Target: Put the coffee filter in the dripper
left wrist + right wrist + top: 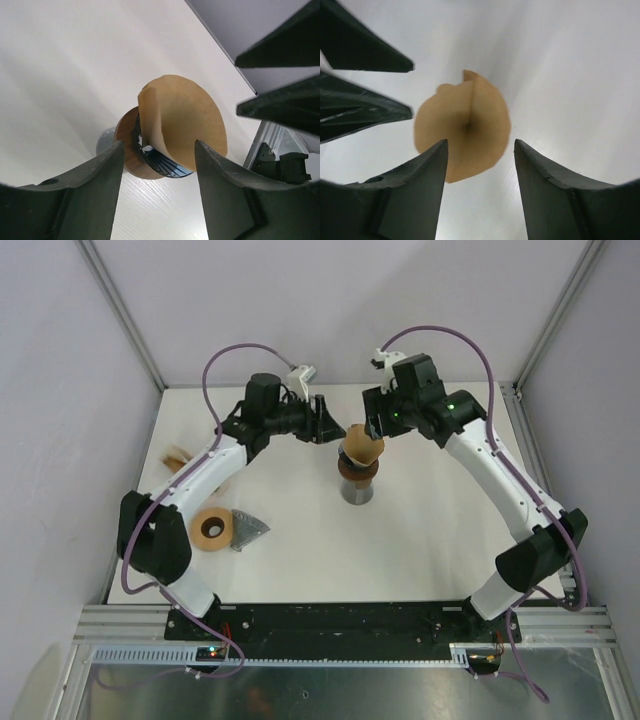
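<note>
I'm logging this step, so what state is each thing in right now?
coffee filter: sitting in the dripper, standing above its rim, one edge folded inward.
dripper: upright, filter inside.
left gripper: open, holding nothing.
right gripper: open, holding nothing.

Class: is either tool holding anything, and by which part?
Nothing is held. The left tool and right tool are open; the coffee filter sits in the dripper.
</note>
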`<state>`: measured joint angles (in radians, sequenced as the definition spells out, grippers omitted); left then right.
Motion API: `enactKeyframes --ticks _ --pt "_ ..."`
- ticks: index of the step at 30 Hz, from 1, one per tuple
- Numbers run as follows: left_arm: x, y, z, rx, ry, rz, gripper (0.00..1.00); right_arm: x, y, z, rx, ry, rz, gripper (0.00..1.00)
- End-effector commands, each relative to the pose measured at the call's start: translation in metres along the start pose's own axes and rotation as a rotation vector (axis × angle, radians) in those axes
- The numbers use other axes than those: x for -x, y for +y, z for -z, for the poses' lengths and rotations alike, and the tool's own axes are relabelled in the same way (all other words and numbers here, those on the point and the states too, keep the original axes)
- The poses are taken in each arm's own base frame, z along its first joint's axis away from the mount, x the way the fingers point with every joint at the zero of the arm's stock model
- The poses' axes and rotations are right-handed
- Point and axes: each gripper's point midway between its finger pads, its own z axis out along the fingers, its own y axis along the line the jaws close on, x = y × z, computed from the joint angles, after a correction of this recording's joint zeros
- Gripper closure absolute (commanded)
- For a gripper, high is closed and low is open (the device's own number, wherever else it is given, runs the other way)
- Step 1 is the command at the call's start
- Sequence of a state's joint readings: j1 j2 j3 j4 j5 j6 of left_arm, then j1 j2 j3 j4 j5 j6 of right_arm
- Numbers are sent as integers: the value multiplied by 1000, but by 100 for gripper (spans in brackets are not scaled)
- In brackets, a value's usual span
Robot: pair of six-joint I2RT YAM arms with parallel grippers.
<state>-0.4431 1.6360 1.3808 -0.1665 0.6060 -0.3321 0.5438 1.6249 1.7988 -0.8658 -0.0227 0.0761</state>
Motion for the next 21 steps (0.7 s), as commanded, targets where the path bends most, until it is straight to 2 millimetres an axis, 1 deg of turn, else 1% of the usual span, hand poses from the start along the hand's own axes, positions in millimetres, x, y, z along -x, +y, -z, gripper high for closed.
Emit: enactKeyframes --ticks 1,7,11,18,21 --pt "23 -18 -3 -32 -48 -70 36 5 -26 -1 -49 -63 -90 38" --pt "7 -2 -18 -11 -5 -54 35 -16 -26 -25 0 -32 -106 37" --pt "-5 6 -26 -3 27 -43 35 -23 -25 -38 24 -25 -119 37" --pt "-20 23 -27 50 51 -72 37 -37 -20 -55 56 10 -127 38" --pt "-24 26 -27 57 61 -73 37 -42 -19 -60 63 22 -130 38"
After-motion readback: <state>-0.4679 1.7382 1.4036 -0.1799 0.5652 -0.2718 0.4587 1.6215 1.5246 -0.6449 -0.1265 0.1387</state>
